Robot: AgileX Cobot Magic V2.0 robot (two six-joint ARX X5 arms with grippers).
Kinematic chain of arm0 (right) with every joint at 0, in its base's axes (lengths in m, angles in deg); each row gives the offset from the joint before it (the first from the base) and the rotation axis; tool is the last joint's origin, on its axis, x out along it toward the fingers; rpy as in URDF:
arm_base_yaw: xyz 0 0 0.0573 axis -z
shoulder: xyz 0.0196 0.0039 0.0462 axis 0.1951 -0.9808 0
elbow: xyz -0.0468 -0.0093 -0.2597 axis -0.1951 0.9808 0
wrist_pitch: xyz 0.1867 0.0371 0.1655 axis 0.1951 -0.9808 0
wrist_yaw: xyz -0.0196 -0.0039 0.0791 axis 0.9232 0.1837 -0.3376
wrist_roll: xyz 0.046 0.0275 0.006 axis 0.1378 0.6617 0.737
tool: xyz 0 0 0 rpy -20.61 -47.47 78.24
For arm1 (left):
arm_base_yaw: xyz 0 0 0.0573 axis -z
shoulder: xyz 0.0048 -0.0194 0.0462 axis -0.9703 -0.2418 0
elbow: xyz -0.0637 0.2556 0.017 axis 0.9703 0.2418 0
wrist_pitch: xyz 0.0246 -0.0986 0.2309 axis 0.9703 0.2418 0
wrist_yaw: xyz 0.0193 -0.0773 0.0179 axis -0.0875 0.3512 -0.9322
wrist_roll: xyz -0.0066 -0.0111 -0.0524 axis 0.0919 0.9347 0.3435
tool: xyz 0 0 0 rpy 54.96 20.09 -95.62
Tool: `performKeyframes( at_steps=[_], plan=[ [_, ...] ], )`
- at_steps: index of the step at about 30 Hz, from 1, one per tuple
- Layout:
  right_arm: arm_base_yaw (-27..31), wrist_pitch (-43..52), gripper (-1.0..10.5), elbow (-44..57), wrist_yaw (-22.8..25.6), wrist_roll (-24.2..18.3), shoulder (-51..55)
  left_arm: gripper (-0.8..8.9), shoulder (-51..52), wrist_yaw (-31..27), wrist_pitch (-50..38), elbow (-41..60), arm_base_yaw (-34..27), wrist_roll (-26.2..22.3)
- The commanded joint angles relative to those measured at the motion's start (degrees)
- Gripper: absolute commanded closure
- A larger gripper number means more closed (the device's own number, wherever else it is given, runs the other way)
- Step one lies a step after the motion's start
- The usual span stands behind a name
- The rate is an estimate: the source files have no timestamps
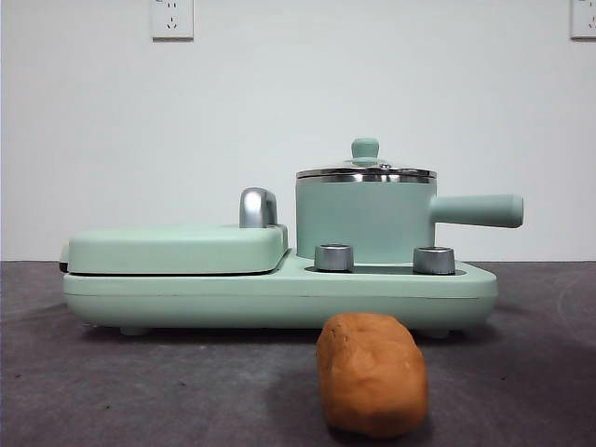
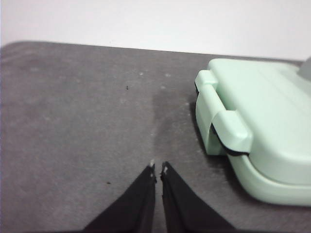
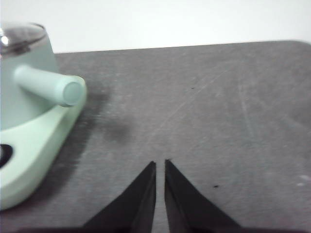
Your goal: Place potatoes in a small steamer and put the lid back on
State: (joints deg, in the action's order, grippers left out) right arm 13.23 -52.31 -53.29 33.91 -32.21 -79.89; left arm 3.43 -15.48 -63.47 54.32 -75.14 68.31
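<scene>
An orange-brown potato lies on the dark table in front of the appliance, near the camera in the front view. The mint-green small steamer stands on the right half of the appliance base, its straight handle pointing right. The steel-rimmed lid with its green knob sits on the steamer. My left gripper hovers shut over bare table beside the grill plate's hinged end. Out past the tip of the steamer's handle, my right gripper is shut above bare table. Neither gripper holds anything.
A flat mint-green grill plate with a steel latch fills the appliance's left half; its hinged end shows in the left wrist view. Two steel dials sit on the base in front of the steamer. A white wall stands behind.
</scene>
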Motion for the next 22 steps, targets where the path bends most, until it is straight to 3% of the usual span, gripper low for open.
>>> performKeyframes(
  at_steps=[1, 3, 6, 11, 16, 22],
  plan=[
    [0.0, 0.6, 9.3, -0.4, -2.2, 5.0, 0.1, 7.89, 0.0, 0.2, -1.9, 1.1, -0.1, 6.8],
    [0.0, -0.2, 9.3, -2.0, -3.0, 7.8, 0.0, 7.94, 0.0, 2.4, -4.3, 0.6, -0.1, 9.9],
    [0.0, -1.7, 9.3, -5.6, -3.0, 12.2, -0.2, 7.98, -0.5, 5.7, -3.9, -2.0, 0.3, 10.5],
    [0.0, -6.0, 9.3, -14.4, -4.5, 13.0, -3.2, 7.98, -3.7, 6.2, 3.7, -10.3, 1.7, 11.8],
    [0.0, -12.5, 9.3, -26.3, -12.1, 12.9, -9.9, 7.98, -10.6, 7.2, 11.3, -21.5, 3.1, 11.9],
    [0.0, -20.8, 9.3, -39.4, -23.5, 10.3, -19.0, 7.97, -20.5, 15.7, 16.0, -33.0, 3.8, 11.0]
  ],
)
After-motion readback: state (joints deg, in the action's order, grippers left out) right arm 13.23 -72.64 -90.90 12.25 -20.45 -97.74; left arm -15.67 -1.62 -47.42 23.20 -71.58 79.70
